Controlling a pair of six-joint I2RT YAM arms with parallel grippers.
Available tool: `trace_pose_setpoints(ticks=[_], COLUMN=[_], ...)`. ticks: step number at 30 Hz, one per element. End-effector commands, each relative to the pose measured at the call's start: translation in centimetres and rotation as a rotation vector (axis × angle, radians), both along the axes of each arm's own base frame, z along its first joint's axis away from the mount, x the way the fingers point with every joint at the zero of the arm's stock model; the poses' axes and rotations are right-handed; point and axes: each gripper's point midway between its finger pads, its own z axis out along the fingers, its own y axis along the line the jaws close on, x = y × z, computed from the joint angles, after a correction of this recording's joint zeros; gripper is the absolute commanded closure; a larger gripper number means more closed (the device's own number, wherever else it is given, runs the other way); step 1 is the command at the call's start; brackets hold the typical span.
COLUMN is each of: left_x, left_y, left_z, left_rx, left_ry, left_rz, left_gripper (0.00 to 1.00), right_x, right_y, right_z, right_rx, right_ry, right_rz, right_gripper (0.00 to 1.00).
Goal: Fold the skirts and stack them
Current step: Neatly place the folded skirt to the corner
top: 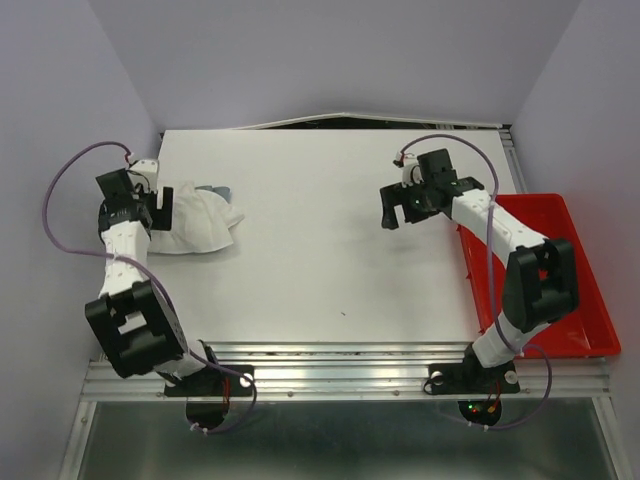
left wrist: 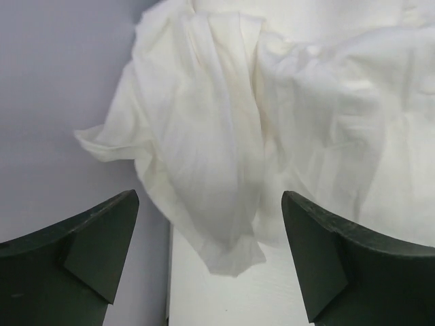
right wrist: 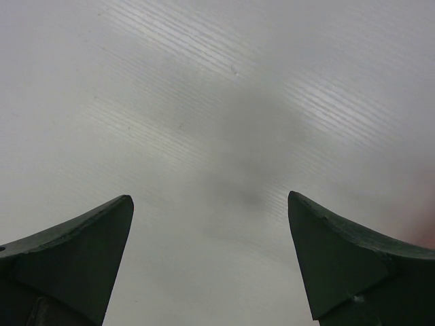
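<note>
White pleated skirt (top: 200, 225) lay bunched at the far left of the table (top: 330, 270), with a sliver of the denim skirt (top: 216, 189) showing at its far edge. The heap sat just to the right of the left gripper (top: 160, 208), whose jaws stood wide and faced the loose folds, holding nothing. It ran slightly longer across the table than deep. The right gripper (top: 396, 212), also wide and empty, hung over bare tabletop well apart, so the left arm was plainly nearer.
</note>
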Motion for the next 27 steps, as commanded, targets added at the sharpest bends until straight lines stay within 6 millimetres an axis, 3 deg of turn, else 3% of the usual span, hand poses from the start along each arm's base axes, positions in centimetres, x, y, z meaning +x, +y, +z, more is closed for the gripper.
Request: trace_pose_setpoints(ticks=[1,3,6,7,10,11,13,14,15,18,19,24,27], left_x=[0.0,0.0,0.5,1.0,2.1,2.6,3.1,3.1,3.5,2.9,2.2,-0.2,-0.8], left_y=[-1.9,-3.2,-6.9,-9.0,-13.1,-16.2,-18.6,-21.9,-23.1,-27.0,-27.4,-30.0,-30.4], left_z=[11.0,16.3,18.6,20.8,21.7,21.8,19.8,19.0,16.6,12.5,9.6,3.7,3.1], left_rx=[0.095,0.039,-0.071,-0.093,-0.073,-0.07,-0.082,-0.111,-0.132,-0.187,-0.191,-0.221,-0.214], left_ry=[-0.293,-0.446,-0.436,-0.459,-0.451,-0.472,-0.447,-0.431,-0.376,-0.288,-0.229,-0.148,-0.14], left_rz=[-0.082,-0.066,-0.22,-0.259,-0.35,-0.439,-0.464,-0.53,-0.539,-0.595,-0.595,-0.652,-0.661], left_gripper=[0.02,0.02,0.02,0.02,0.02,0.02,0.02,0.02,0.02,0.02,0.02,0.02,0.02], right_x=[0.4,0.4,0.1,-0.2,-1.4,-2.1,-2.9,-3.6,-3.9,-4.9,-5.4,-6.0,-6.2], right_y=[-1.6,-2.1,-3.0,-3.3,-3.3,-3.9,-4.1,-4.3,-4.3,-4.5,-4.4,-4.1,-3.8], right_z=[4.6,5.5,6.8,6.6,7.0,6.6,6.1,5.2,5.4,4.1,3.0,1.4,1.4], right_rx=[0.036,0.049,0.073,0.078,0.095,0.092,0.085,0.079,0.084,0.1,0.107,0.113,0.127], right_ry=[-0.105,-0.114,-0.131,-0.123,-0.128,-0.122,-0.122,-0.103,-0.117,-0.099,-0.085,-0.062,-0.057], right_rz=[-0.038,-0.055,-0.079,-0.09,-0.09,-0.101,-0.102,-0.104,-0.102,-0.108,-0.106,-0.079,-0.069], right_gripper=[0.0,0.0,0.0,0.0,0.0,0.0,0.0,0.0,0.0,0.0,0.0,0.0,0.0])
